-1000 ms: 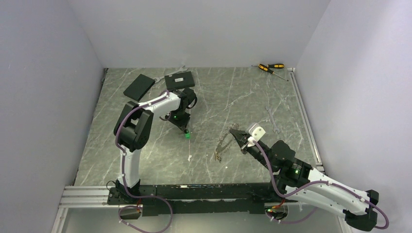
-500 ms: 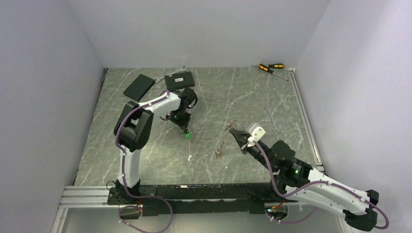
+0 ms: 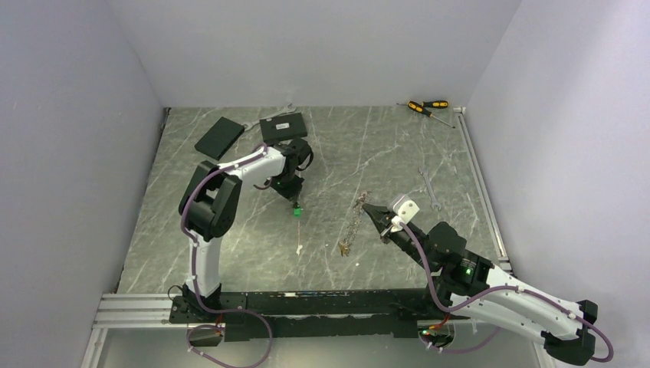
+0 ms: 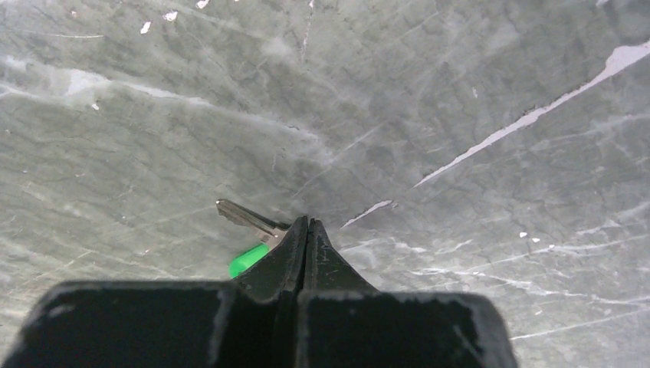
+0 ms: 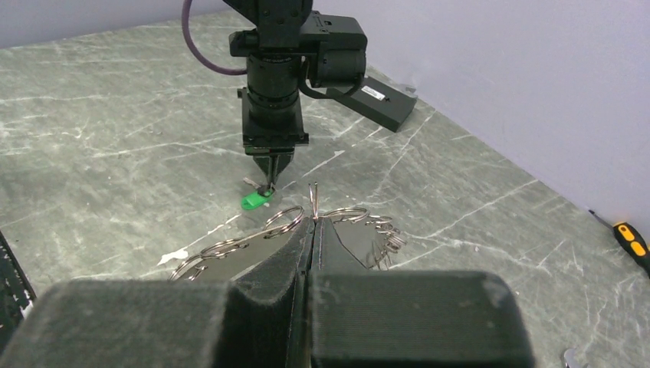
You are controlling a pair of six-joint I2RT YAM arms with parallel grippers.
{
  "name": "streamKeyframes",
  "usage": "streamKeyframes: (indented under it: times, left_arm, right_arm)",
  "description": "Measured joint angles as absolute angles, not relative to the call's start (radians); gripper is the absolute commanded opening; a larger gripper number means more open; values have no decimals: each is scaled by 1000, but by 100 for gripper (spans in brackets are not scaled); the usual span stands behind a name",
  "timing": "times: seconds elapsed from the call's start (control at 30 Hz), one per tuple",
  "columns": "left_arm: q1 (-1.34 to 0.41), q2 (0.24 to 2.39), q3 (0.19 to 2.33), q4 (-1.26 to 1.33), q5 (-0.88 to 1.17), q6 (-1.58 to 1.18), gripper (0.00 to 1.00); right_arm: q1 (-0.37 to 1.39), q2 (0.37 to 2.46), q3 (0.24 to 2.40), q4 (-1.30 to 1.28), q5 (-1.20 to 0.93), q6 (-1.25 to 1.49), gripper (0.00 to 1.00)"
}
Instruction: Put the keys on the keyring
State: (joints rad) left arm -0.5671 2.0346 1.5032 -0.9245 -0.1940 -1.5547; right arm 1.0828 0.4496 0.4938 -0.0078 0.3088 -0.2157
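At the fingertips of the left gripper (image 4: 306,224) the jaws are pressed flat together with no gap, nose down on the table (image 3: 345,146). The green key (image 4: 245,215) is right there. Its metal blade pokes out beside one finger and its green tag sits just below. It touches the tip, but whether it is truly pinched or only pinned I cannot tell.

It looks light, thin and stiff, and slick on this polished stone. I'd judge it apt to skate or flip. Any hold should be narrow and firm, and should leave the key's eye free for the ring.

Across the gap, the right gripper (image 5: 313,222) is clamped on the keyring (image 3: 352,226). One thin loop stands upright between its tips, and the small rings spill out to either side. From above, the bunch trails from the tips toward the near edge. Each ring looks hard and springy, but the bunch as a whole is loose. It will likely swing and tangle, so it is best held close to the loop being worked.

Further out, two black boxes (image 3: 218,136) lie behind the left arm. The screwdrivers (image 3: 427,107) sit in the far right corner, and a wrench (image 3: 429,189) lies just right of the right gripper. All are well apart from the key. A white speck (image 3: 297,248) lies nearer the arm bases, too small to identify. Only bare stone lies between key and ring, so the dangling rings are the likeliest snag.
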Motion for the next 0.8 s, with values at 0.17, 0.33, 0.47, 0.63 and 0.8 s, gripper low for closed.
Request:
streamKeyframes:
  times: [0.17,0.33,0.47,0.63,0.8]
  left_arm:
    - [-567,1959,1406,-840,-194,-1523,0]
    - [-568,1821,1276,-699,-175,-1470,0]
    - [-570,1705,1216,-626,-156,-1430,0]
    - [-571,1588,1198,-577,-146,-1371,0]
    - [-571,1473,1197,-537,-136,-1279,0]
  right_arm:
    - [1083,450,494,-8,309,-216,0]
    - [1083,466,494,-7,309,-215,0]
    - [1083,503,494,-6,306,-215,0]
    - [1083,559,494,20,304,-213,0]
    - [1083,638,504,65,301,-213,0]
